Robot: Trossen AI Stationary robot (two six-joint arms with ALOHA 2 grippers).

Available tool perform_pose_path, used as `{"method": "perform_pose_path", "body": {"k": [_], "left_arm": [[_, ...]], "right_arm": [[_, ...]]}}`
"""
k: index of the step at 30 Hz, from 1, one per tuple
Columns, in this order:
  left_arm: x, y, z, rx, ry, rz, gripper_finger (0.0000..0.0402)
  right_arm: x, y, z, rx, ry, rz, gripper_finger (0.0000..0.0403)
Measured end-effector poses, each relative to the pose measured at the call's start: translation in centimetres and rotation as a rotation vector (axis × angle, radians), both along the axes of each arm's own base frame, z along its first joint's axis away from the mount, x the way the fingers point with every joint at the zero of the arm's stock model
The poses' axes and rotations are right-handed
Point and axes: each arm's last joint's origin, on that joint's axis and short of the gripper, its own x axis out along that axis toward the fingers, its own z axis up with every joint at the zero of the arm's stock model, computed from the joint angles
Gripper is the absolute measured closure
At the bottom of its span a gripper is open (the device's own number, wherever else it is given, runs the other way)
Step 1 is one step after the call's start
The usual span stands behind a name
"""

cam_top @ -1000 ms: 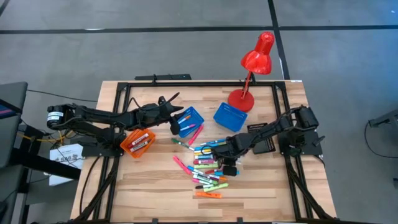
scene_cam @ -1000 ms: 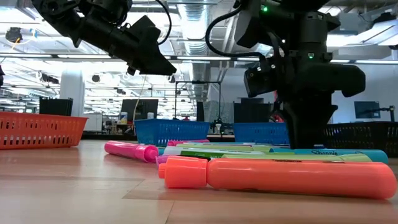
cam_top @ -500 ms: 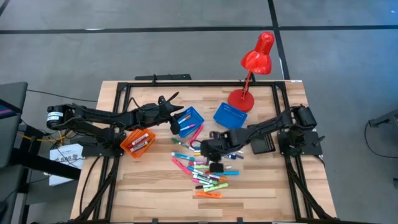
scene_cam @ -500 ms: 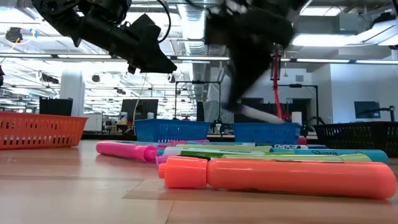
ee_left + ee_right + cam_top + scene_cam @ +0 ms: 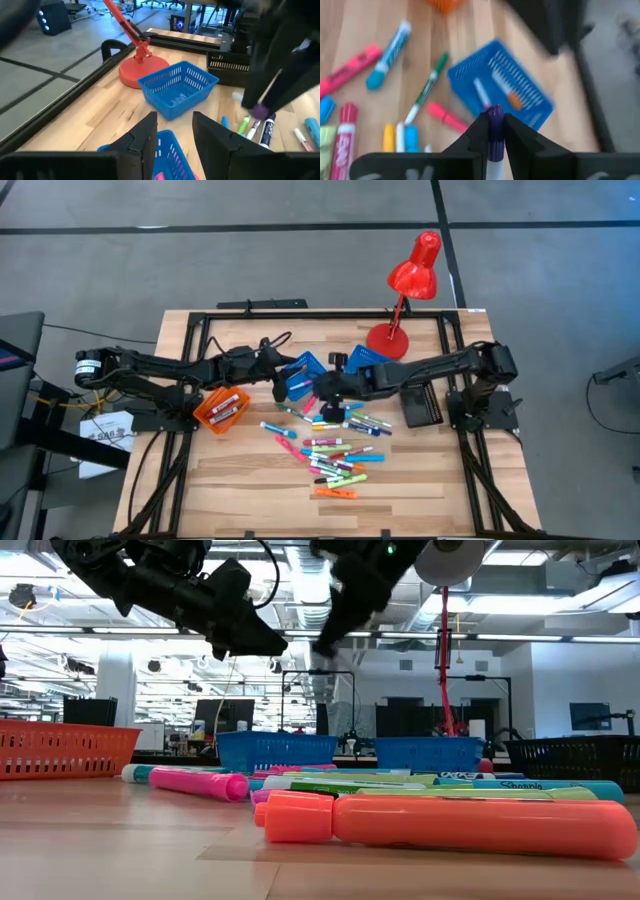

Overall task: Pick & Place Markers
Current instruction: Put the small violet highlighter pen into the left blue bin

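Several bright markers [image 5: 335, 448] lie scattered on the wooden table's middle. My right gripper [image 5: 326, 394] hangs above their far edge, beside the left blue tray [image 5: 303, 375], shut on a white marker with a purple cap [image 5: 495, 120]. From the left wrist view that marker's purple end [image 5: 259, 109] points down. My left gripper [image 5: 172, 135] stands open over the same blue tray's left side [image 5: 283, 372], nothing between its fingers. In the low view both grippers hang high, the left [image 5: 245, 635] and the right [image 5: 335, 625]. My right gripper pinches the marker between its two fingers, on the purple cap [image 5: 495, 131]. The marker lies along the fingers: the cap's end sticks out past their tips and the white barrel [image 5: 494, 167] runs back between them. It slants down, lifted clear of the table.
A second blue tray [image 5: 366, 362] and a red desk lamp [image 5: 405, 290] stand at the far right. An orange tray [image 5: 222, 408] holding markers sits at the left, a black tray [image 5: 420, 404] at the right. A black frame [image 5: 190, 330] rims the table.
My right gripper has risen from the marker pile and swung toward the table's far left, to the left blue tray, tipping as it went and carrying the purple-capped marker. The pile has spread out; one teal-capped marker now lies farther left.
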Motion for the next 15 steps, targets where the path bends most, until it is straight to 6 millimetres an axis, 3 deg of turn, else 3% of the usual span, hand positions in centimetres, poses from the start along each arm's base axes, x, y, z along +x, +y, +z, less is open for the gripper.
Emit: {"method": "perform_pose_path", "body": {"k": [2,4,15], "left_arm": [[0.0,0.0,0.0,-0.015,-0.005,0.004,0.028],[0.0,0.0,0.0,-0.016,-0.006,0.005,0.028],[-0.1,0.2,0.0,-0.025,-0.012,0.073,0.028]], "right_arm": [[0.3,-0.7,0.8,0.004,-0.071,0.032,0.0365],[0.7,-1.8,0.3,0.019,-0.133,0.077,0.0367],[4.1,-8.1,-8.0,0.022,-0.24,0.121,0.0361]]}}
